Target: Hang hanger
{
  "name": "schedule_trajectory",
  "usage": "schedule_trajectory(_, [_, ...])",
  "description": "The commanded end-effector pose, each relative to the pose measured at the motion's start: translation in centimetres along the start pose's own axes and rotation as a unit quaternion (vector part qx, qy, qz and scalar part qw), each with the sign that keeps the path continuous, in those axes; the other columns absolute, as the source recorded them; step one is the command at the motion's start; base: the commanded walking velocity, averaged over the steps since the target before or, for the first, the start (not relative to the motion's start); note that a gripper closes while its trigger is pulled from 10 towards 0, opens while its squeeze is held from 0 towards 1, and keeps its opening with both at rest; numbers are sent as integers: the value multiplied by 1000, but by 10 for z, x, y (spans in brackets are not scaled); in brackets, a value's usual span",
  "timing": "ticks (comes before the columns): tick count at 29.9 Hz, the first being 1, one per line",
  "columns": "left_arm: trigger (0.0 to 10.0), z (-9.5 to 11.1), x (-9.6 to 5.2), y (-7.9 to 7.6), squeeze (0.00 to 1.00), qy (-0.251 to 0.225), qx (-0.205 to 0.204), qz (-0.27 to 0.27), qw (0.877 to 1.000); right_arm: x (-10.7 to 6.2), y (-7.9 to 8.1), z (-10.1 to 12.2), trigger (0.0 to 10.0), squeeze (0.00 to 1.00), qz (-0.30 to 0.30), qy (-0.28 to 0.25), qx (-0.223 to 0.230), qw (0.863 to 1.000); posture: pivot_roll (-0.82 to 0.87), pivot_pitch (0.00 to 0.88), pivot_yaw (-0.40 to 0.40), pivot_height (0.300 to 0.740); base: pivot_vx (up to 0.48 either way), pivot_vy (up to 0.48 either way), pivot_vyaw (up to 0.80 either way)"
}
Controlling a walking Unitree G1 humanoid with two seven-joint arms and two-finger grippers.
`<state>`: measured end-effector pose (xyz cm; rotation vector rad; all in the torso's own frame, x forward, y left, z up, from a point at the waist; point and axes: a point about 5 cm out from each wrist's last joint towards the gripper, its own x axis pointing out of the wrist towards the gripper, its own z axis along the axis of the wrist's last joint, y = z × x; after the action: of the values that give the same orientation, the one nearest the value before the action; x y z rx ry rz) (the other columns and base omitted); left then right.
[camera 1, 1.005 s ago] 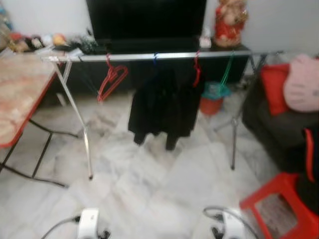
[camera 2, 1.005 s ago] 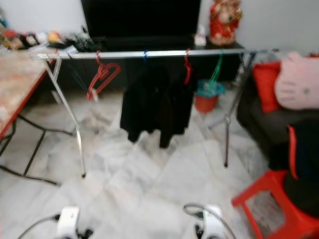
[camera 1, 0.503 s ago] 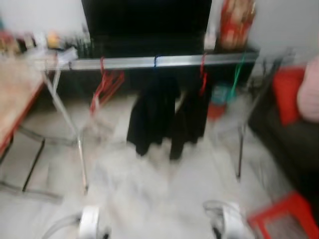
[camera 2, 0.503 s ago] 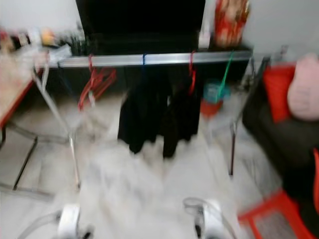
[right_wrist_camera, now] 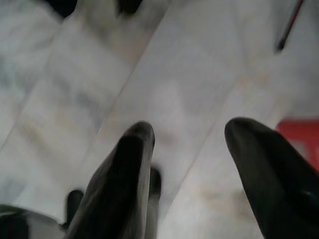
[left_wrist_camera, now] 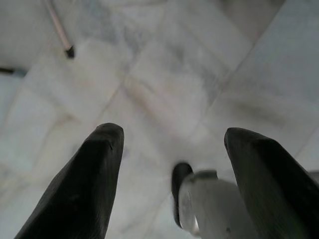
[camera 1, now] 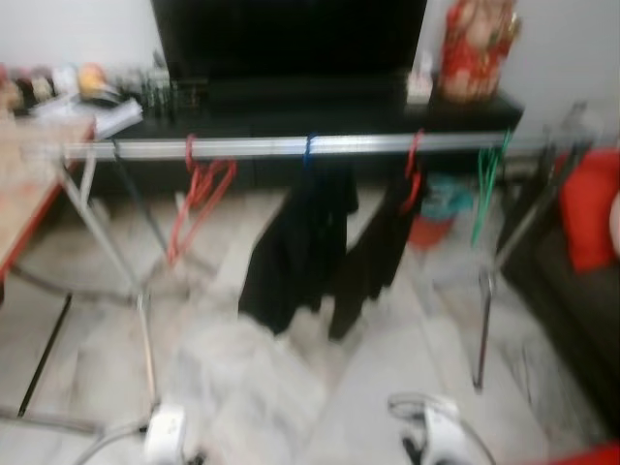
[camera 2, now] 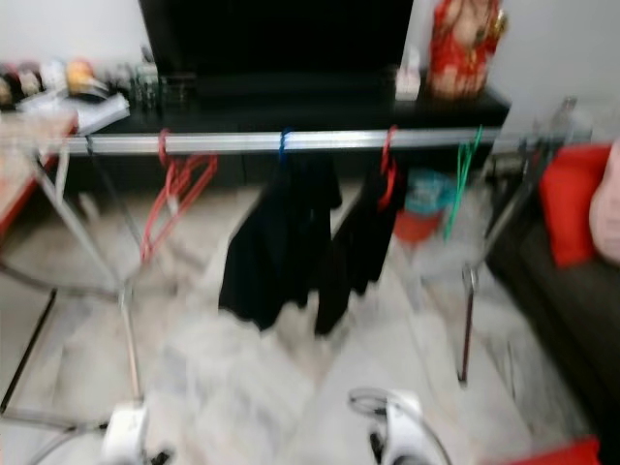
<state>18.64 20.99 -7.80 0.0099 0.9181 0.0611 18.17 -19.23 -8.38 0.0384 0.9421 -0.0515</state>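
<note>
Silver tubing is what our next move turns on: the rail (camera 1: 291, 146) runs flat from 9 o'clock to 3 o'clock across the head views, straight ahead at 12 o'clock and well above both of our arms, which hang low near the floor.

Going left to right along it, we find a cluster of red hangers (camera 1: 199, 189) hooked on and hanging empty, then a black garment (camera 1: 305, 247) on a blue hook (camera 1: 308, 150), then another red hanger (camera 1: 414, 174) with dark cloth below it, then a green hanger (camera 1: 484, 189) near the right-hand leg. All of these already sit on the rail.

Our left gripper (left_wrist_camera: 167, 174) points down at pale marble floor (left_wrist_camera: 164, 74), its two black fingers spread apart with nothing between them. Our right gripper (right_wrist_camera: 192, 169) does likewise, fingers apart and empty over the same tiles.

We judge that neither arm carries a hanger at present. The red cluster lies toward 11 o'clock, nearer our left arm; the green one toward 1 o'clock, nearer our right. The views are blurred, so finer detail we cannot tell.
</note>
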Motion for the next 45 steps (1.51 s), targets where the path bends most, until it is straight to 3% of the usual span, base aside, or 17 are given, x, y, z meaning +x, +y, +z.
schedule_trajectory(1, [10000, -2, -2, 12, 0, 3, -2, 16, 1000, 1, 10, 2, 10000, 0, 12, -5, 6, 1000, 58, 0, -17, 740, 379, 0, 0])
schedule_trajectory(21, [10000, -4, -2, 8, 0, 3, 0, 4, 1000, 1, 10, 1, 10000, 0, 8, -1, 0, 1000, 61, 0, -19, 740, 85, 0, -526])
schedule_trajectory(27, [10000, 5, -1, 5, 0, -23, 14, -8, 1000, 1, 9, 2, 10000, 0, 9, -3, -5, 1000, 68, 0, -21, 740, 0, 0, 0])
schedule_trajectory(29, [10000, 18, 0, 1, 0, -56, 29, -20, 998, 1, 10, 1, 10000, 0, 10, -2, -6, 1000, 70, 0, -19, 740, 0, 0, 0])
schedule_trajectory(35, [10000, 71, -5, 0, 0, -201, 70, -45, 976, 1, 9, 0, 10000, 0, 9, -2, -5, 1000, 71, 0, -15, 740, 0, 0, 0])
schedule_trajectory(37, [10000, 86, -9, -3, 0, -245, 85, -55, 964, 1, 9, 0, 10000, 0, 9, -2, -6, 1000, 71, 0, -15, 740, 0, 0, 0])
schedule_trajectory(38, [10000, 100, -14, -8, 0, -284, 97, -67, 951, 1, 9, 0, 10000, 0, 9, -1, -7, 1000, 71, 0, -15, 740, 0, 0, 0])
schedule_trajectory(45, [10000, 137, -33, -20, 0, -382, 107, -84, 914, 1, 9, 0, 10000, 0, 9, -3, -6, 1000, 78, 0, -15, 740, 0, 0, 0])
